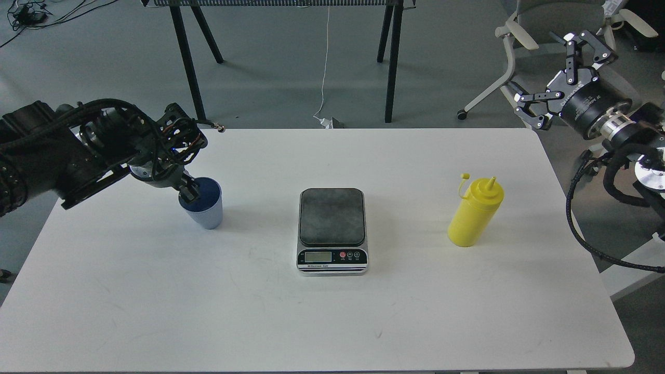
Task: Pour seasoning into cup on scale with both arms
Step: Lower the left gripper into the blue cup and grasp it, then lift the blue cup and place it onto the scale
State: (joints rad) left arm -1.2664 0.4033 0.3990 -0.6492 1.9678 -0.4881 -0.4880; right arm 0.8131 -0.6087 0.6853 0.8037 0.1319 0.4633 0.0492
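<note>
The light blue cup (pixel 207 214) is at the left of the white table (pixel 332 322). My left gripper (pixel 188 192) pinches its far-left rim, with one finger inside the cup. The cup looks slightly lifted and tilted. The scale (pixel 331 217) lies flat at the table's middle, its dark platform bare and its display facing me. The yellow seasoning bottle (pixel 474 214) stands upright at the right, its cap hanging off the nozzle. My right gripper (pixel 558 67) is open and empty, held high beyond the table's back right corner, far from the bottle.
An office chair (pixel 524 31) stands behind my right gripper. Black legs of another table (pixel 188 67) and a hanging white cable (pixel 324 67) are on the floor beyond the far edge. The right arm's cables (pixel 582 228) hang off the table's right side.
</note>
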